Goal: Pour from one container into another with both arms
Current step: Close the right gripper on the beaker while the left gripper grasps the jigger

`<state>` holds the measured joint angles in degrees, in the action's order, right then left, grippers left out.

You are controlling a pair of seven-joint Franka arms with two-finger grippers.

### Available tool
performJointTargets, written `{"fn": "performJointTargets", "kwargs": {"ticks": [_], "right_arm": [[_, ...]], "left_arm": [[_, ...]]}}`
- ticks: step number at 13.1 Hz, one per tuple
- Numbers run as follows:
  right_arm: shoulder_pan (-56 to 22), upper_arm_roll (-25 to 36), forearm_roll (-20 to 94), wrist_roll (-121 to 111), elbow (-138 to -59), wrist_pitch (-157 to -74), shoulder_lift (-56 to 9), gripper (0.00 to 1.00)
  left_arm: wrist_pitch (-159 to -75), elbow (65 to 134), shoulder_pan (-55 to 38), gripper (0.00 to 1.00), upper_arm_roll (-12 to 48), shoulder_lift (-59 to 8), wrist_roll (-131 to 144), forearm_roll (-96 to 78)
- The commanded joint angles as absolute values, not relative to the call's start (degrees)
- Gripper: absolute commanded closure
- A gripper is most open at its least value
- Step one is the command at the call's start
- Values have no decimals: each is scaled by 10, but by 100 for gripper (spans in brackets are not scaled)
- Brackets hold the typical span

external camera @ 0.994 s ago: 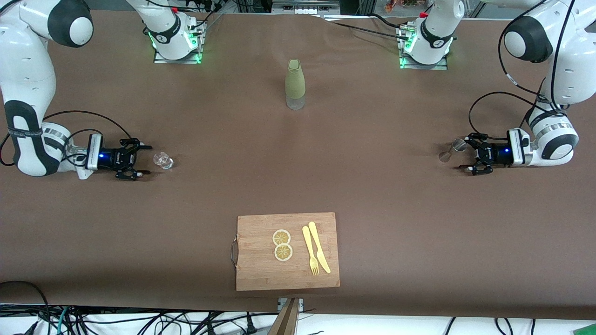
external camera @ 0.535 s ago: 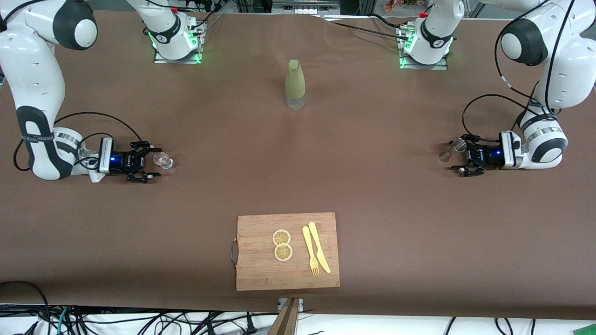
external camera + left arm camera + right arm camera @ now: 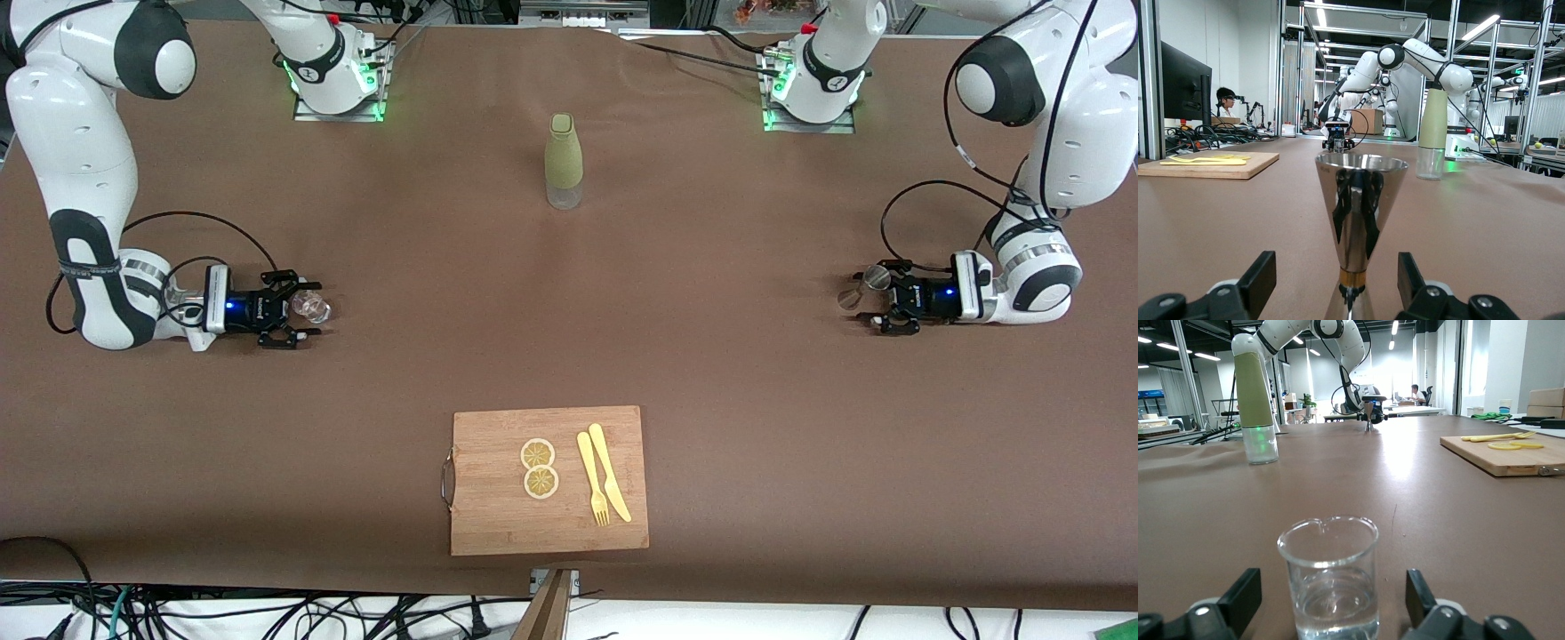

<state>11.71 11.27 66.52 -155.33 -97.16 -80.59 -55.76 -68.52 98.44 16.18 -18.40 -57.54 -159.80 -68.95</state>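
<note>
Two grippers sit low at the table ends, jaws apart and touching nothing: left gripper [image 3: 876, 308] straddles the steel jigger [image 3: 1360, 220], its foot cut off in the wrist view, right gripper [image 3: 302, 313] straddles the glass beaker [image 3: 1330, 577]; no readable writing anywhere.

High front camera facing both arms' bases, whole table [image 3: 569, 356] in view, each wrist camera low at tabletop height — looking across the table, both also catching the green bottle [image 3: 564, 161] — close on its container.
</note>
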Motion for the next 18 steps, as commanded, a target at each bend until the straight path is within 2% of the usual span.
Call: {"fn": "performJointTargets", "kwargs": {"ticks": [1, 2, 3, 5, 6, 8, 11, 13, 15, 16, 18], "right_arm": [[114, 113, 674, -1570, -964, -807, -567, 33], [114, 113, 674, -1569, -964, -808, -567, 54], [114, 113, 674, -1569, -964, -809, -568, 64], [113, 113, 674, -1566, -964, -809, -568, 74], [113, 113, 674, -1565, -964, -809, -568, 81], [113, 113, 674, -1563, -963, -808, -567, 85], [111, 113, 674, -1560, -962, -802, -564, 92], [112, 106, 674, -1546, -961, -796, -562, 94], [112, 100, 674, -1525, -957, -787, -556, 97], [112, 94, 674, -1508, -955, -779, -555, 97], [111, 77, 678, -1476, -950, -774, -542, 97]], "left_arm": [[-671, 988, 155, 22, -194, -585, -1731, -693], [-670, 988, 155, 22, -195, -585, -1731, -693], [-668, 988, 156, 22, -198, -584, -1731, -693], [-664, 988, 156, 22, -200, -585, -1732, -691], [-664, 990, 156, 27, -200, -585, -1732, -688], [-664, 994, 156, 36, -200, -585, -1732, -687], [-665, 995, 156, 43, -201, -588, -1731, -686], [-668, 995, 156, 59, -201, -589, -1731, -680], [-671, 994, 156, 83, -201, -590, -1732, -679], [-673, 993, 156, 99, -201, -591, -1732, -679], [-678, 991, 155, 100, -198, -590, -1727, -678]]}}
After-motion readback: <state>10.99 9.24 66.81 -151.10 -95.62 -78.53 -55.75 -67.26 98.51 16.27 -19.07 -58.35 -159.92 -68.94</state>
